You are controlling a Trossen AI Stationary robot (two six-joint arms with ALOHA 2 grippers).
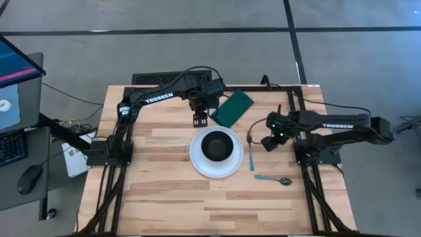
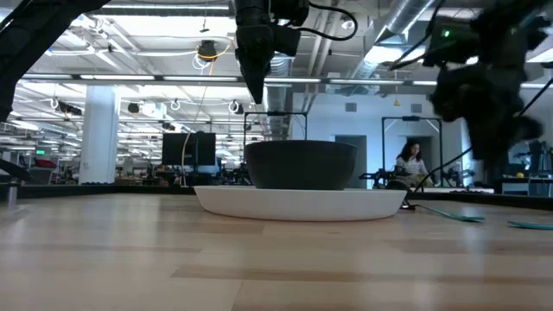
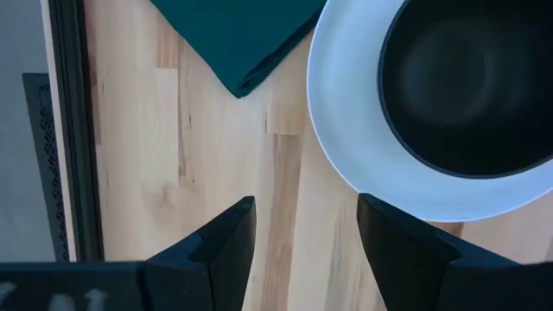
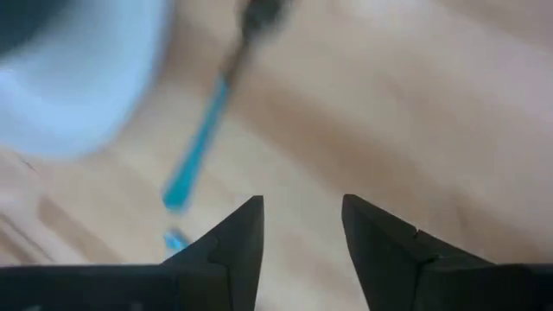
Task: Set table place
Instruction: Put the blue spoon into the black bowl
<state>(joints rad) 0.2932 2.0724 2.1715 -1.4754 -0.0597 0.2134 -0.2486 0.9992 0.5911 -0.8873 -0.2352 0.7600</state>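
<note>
A black bowl (image 1: 216, 145) sits on a white plate (image 1: 197, 161) at the middle of the light-wood table (image 1: 171, 197). A folded dark green napkin (image 1: 231, 108) lies flat on the table behind the plate. A blue-handled utensil (image 1: 251, 155) lies right of the plate, and a second blue-handled spoon (image 1: 275, 178) lies nearer the front. My left gripper (image 1: 200, 121) is open above the table left of the napkin; it also shows in its wrist view (image 3: 304, 226). My right gripper (image 1: 268, 142) is open above the table right of the utensil; it also shows in its wrist view (image 4: 302, 226).
A desk with a monitor (image 1: 13, 79), keyboard and mouse (image 1: 29, 178) stands left of the table. Black frame rails (image 1: 309, 191) run along both table sides. Bare wood lies in front of the plate. A person (image 2: 413, 164) sits far behind in the room.
</note>
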